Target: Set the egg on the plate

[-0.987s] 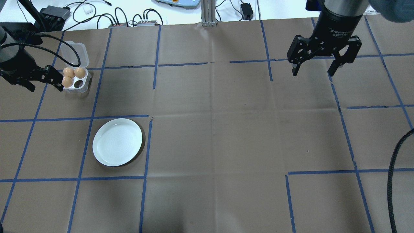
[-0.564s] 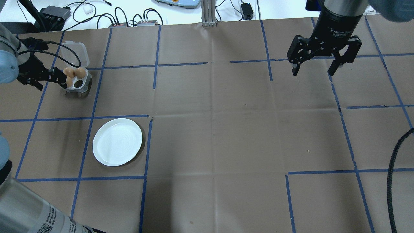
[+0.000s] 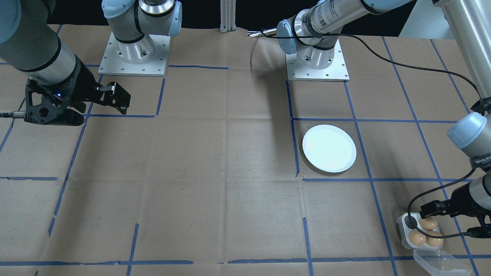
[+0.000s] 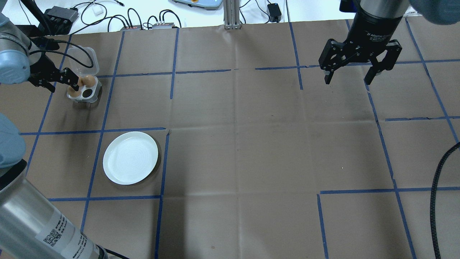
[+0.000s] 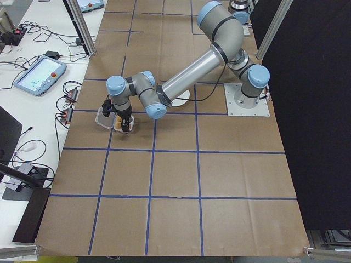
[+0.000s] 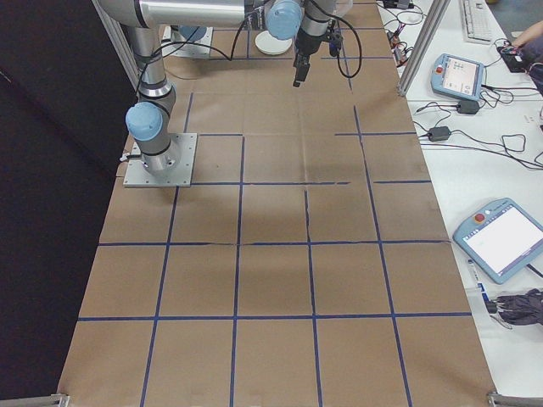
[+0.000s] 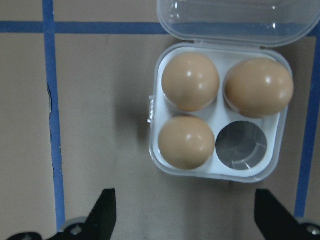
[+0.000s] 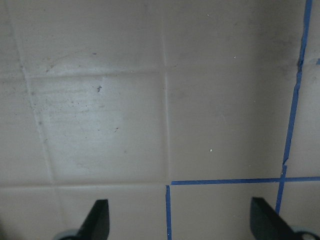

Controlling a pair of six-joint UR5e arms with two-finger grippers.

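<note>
Clearly the eggs are the delicate part: thin-shelled, smooth, rounded and light, so I judge they need a gentle pinch across the widest part of the shell, pads on opposite sides, with just enough force to keep one from slipping.

Nearest in the left wrist view, the left gripper hangs above the egg tray with its fingers spread wide and nothing between them. That small square white tray has four cups: three hold brown eggs, and the cup nearest the gripper on the view's right is bare. The egg in the cup beside the bare one looks the easiest to reach, though its neighbours sit close, leaving little room for the fingers. Beyond the tray, its clear hinged lid lies folded back on the table.

Well apart from the tray, the white plate holds nothing. Farthest from the tray, the right gripper hangs wide open and unloaded above bare brown table covering.
</note>
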